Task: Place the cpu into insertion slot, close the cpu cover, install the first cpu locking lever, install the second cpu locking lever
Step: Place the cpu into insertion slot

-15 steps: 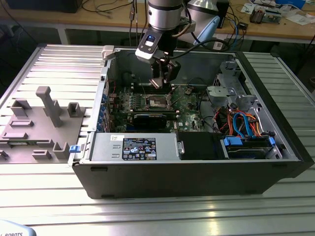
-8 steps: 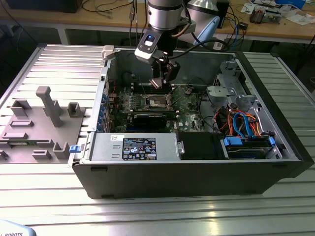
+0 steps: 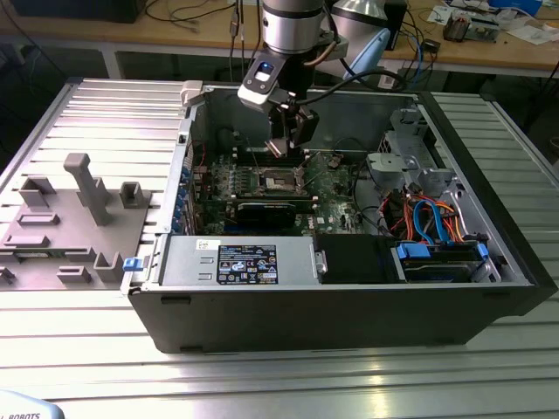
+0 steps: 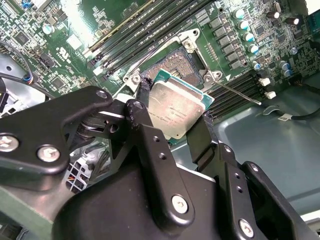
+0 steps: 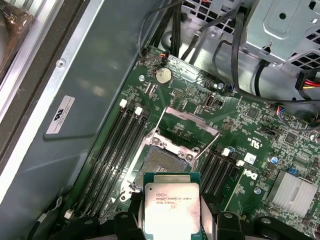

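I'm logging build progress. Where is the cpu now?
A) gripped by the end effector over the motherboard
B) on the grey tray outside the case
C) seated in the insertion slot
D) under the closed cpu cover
A: in the second wrist view the end effector clamps the cpu, and the insertion slot beyond it lies bare.
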Tool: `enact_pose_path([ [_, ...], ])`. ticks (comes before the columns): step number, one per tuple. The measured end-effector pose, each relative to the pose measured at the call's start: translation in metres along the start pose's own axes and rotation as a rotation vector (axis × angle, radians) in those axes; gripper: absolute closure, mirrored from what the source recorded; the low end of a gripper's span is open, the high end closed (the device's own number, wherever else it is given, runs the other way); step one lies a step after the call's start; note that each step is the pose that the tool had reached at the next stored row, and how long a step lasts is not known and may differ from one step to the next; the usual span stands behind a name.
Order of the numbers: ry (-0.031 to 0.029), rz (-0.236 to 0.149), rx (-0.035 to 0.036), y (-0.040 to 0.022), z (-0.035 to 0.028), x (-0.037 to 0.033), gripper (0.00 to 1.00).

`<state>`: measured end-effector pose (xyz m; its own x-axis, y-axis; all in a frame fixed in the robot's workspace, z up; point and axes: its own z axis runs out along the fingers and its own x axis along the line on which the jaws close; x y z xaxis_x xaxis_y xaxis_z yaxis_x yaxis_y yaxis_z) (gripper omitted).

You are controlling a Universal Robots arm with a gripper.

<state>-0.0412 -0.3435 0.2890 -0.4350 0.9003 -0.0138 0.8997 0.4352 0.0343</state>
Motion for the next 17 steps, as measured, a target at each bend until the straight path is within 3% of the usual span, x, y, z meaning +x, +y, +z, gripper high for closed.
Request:
enact_pose_path([
  [17,-0.0025,0.038,0.0012,-0.0006,0.0001,0.0003,0.45],
])
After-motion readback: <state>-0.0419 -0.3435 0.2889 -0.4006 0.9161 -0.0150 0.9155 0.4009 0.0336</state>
